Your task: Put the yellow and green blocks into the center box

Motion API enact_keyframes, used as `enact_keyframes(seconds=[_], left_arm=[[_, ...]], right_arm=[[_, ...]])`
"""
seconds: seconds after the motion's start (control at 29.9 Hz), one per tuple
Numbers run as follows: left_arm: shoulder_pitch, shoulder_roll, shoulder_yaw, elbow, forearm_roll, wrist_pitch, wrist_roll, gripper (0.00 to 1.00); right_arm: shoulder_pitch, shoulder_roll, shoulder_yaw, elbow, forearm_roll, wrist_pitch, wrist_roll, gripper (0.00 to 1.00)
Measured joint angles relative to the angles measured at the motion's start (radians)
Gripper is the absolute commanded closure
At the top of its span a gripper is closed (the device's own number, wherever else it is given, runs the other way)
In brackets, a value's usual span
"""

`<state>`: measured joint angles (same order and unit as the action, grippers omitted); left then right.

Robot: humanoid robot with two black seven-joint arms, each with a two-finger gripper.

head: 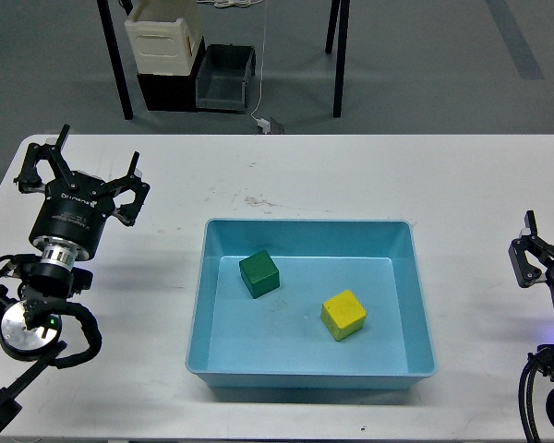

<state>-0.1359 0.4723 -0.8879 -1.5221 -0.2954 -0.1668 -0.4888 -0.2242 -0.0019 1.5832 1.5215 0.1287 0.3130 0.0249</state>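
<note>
A green block (pixel 258 274) and a yellow block (pixel 343 315) both lie inside the light blue box (pixel 421 314) at the table's centre, the green one at the back left and the yellow one nearer the front right. My left gripper (pixel 83 173) is over the left side of the table, well away from the box, with its fingers spread and nothing in them. My right gripper (pixel 541 261) is at the right edge of the view, apart from the box, open and empty.
The white table (pixel 305 171) carries only the box. On the floor behind it stand a cream container (pixel 163 37), a grey bin (pixel 223 78) and dark table legs. Black cables (pixel 535 406) hang at the lower right.
</note>
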Motion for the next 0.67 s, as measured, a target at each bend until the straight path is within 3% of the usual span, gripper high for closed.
enact_keyframes(seconds=[0.3, 0.67], left_arm=[[0.107, -0.029, 0.006, -0.045, -0.164, -0.071, 0.0, 0.0], [0.151, -0.029, 0.0, -0.047, -0.358, -0.181, 0.0, 0.0]], right_arm=[[-0.058, 0.002, -0.031, 0.021, 0.058, 0.053, -0.097, 0.0], [-0.076, 0.002, -0.04, 0.019, 0.059, 0.058, -0.1, 0.0]])
